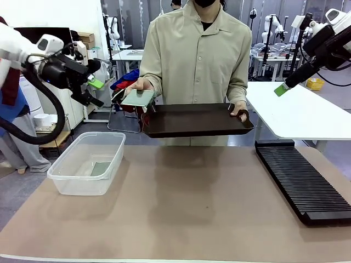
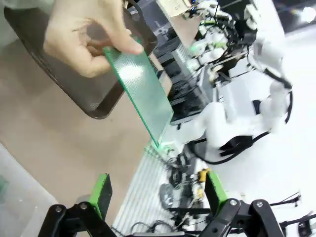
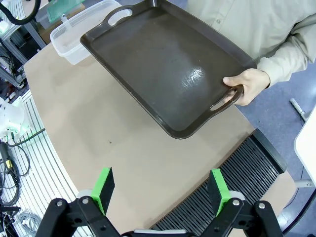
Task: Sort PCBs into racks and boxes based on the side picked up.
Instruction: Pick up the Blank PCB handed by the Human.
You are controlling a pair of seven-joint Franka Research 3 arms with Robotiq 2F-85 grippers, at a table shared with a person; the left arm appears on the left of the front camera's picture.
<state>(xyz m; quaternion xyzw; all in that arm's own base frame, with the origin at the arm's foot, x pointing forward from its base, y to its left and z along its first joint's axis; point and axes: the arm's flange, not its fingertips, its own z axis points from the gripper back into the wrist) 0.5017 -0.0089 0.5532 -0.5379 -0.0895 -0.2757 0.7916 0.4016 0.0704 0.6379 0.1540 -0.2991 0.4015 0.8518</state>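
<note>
Left gripper (image 2: 158,195): raised off the table's left side, level with the person's chest; jaws spread wide, nothing between them; its wrist view looks straight at the offered PCB (image 2: 143,96), which is near but apart from the green pads.

PCB: pinched at one end by the person's right hand (image 2: 81,42), held out tilted above the left rim of the dark brown tray (image 1: 197,123); shiny green face towards the left wrist camera.

Tray: held above the far edge of the table (image 1: 192,213); the person's left hand (image 3: 247,85) grips its handle slot; the tray floor is bare in the right wrist view.

Right gripper (image 3: 160,190): high over the table's right side; jaws spread, holding nothing; the rack (image 3: 232,180) lies below it.

Box (image 1: 66,170): on the table at left; a second PCB (image 1: 100,168) lies flat on its floor.

Rack: flat along the table's right edge; its slots are all empty.
</note>
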